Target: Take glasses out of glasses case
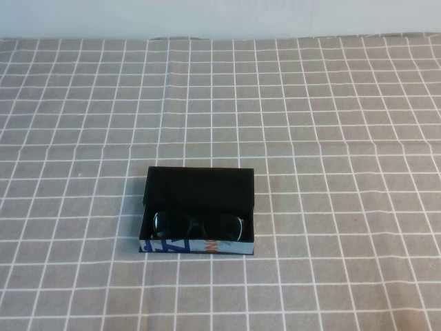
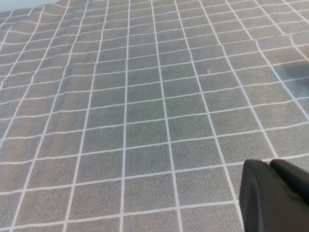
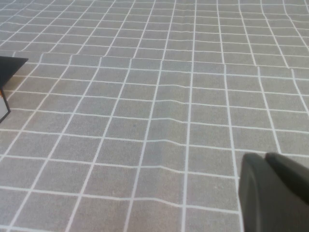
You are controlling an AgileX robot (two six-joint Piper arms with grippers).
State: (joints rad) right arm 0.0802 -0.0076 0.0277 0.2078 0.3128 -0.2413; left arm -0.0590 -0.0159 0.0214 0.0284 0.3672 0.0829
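The glasses case [image 1: 196,246] lies open in the middle of the table in the high view. Its black lid [image 1: 200,186] is folded back and its light blue front wall has dark blue and orange marks. The black glasses [image 1: 198,225] lie inside it, lenses showing. Neither arm shows in the high view. My left gripper [image 2: 271,163] is shut and empty above bare cloth; the case does not show in its view. My right gripper [image 3: 265,155] is shut and empty, well apart from the case, whose corner [image 3: 8,65] shows at that view's edge.
A grey tablecloth with a white grid [image 1: 331,138] covers the whole table. A pale wall [image 1: 220,17] runs along the far edge. Nothing else lies on the cloth.
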